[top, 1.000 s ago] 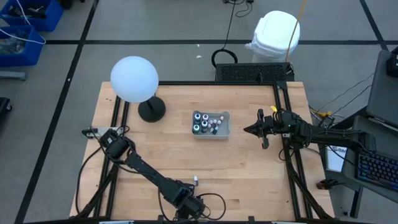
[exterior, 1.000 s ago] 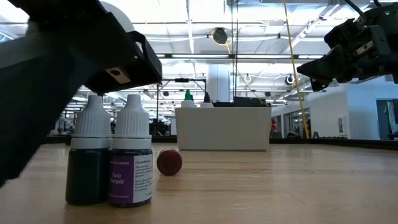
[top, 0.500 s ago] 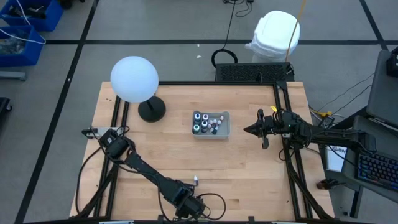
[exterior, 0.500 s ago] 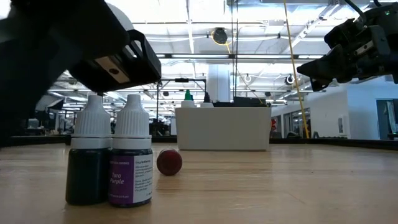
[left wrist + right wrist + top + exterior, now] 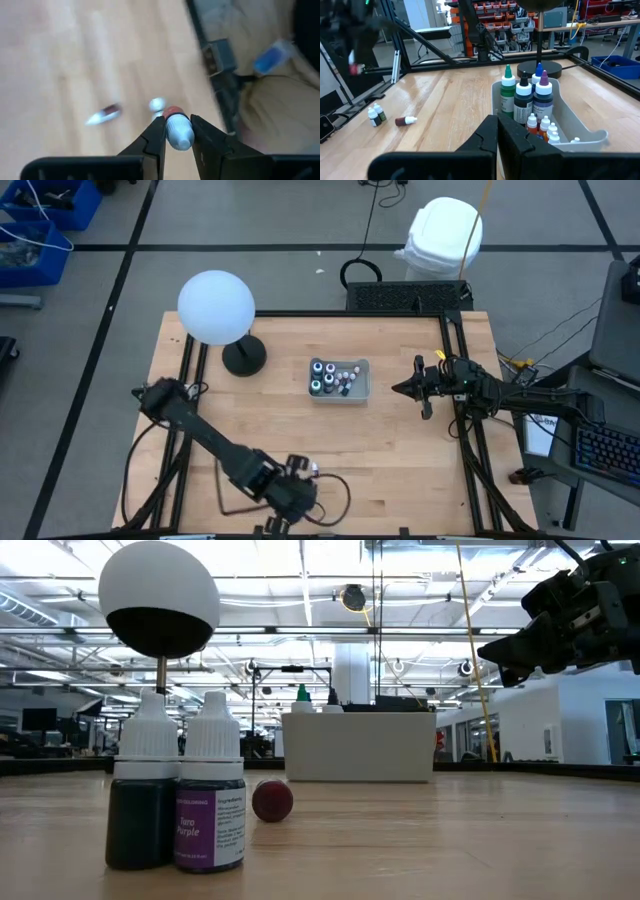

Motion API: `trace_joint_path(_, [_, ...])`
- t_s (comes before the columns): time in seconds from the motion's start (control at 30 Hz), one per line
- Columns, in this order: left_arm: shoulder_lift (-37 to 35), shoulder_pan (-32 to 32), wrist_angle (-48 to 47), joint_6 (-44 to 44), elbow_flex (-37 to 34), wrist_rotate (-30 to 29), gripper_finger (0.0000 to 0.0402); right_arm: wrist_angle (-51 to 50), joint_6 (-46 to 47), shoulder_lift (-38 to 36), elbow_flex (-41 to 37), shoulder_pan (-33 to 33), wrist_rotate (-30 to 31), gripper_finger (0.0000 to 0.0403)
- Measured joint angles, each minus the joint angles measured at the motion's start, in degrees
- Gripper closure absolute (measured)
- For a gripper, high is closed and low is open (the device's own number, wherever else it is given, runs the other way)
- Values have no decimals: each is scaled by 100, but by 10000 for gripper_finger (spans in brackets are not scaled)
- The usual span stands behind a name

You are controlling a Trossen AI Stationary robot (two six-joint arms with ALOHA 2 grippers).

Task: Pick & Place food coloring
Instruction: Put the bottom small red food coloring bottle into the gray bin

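My left gripper (image 5: 177, 139) hangs above the table's near edge (image 5: 298, 472), shut on a tiny food coloring bottle (image 5: 177, 131) with a white cap and a red body. Two dark white-capped bottles (image 5: 180, 795) stand upright on their bases on the table. A red one (image 5: 406, 120) lies on its side beside them. More food coloring bottles (image 5: 530, 107) stand in the grey tray (image 5: 362, 380). My right gripper (image 5: 497, 122) is shut and holds nothing, hovering to the right of the tray (image 5: 402, 390). My left gripper pinches the tiny bottle's white cap (image 5: 179, 135) between its two fingers, coming steeply from above. The red body (image 5: 173, 111) sticks out beyond the fingertips toward the table. The bottle is lifted clear of the wood.
A lamp with a white globe (image 5: 215, 307) on a black foot (image 5: 244, 357) stands at the far left of the table. Black rails (image 5: 455, 380) frame the table's sides. Bare wood lies between the tray and the bottles at the near edge.
My left gripper has risen from the table at the near edge, by the standing bottles, and has left the low view, which now shows the lamp behind them. The two standing bottles and the lying red one have stayed where they were.
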Motion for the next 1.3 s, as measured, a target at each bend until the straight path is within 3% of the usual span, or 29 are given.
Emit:
trace_joint_path(0.17, [-323, 3, -767, -303, 0, -426, 323, -12, -22, 3, 1, 2, -2, 403])
trace_joint_path(0.47, [-384, 46, -1793, -826, -2, -293, 322, -9, -24, 3, 0, 1, -2, 403])
trace_joint_path(1.03, [-382, 245, -2037, -921, -4, -310, 321, -9, -22, 3, -1, 1, -2, 403])
trace_joint_path(1.3, [-382, 885, -2086, -698, -4, -24, 321, -9, -22, 3, 0, 2, -2, 403])
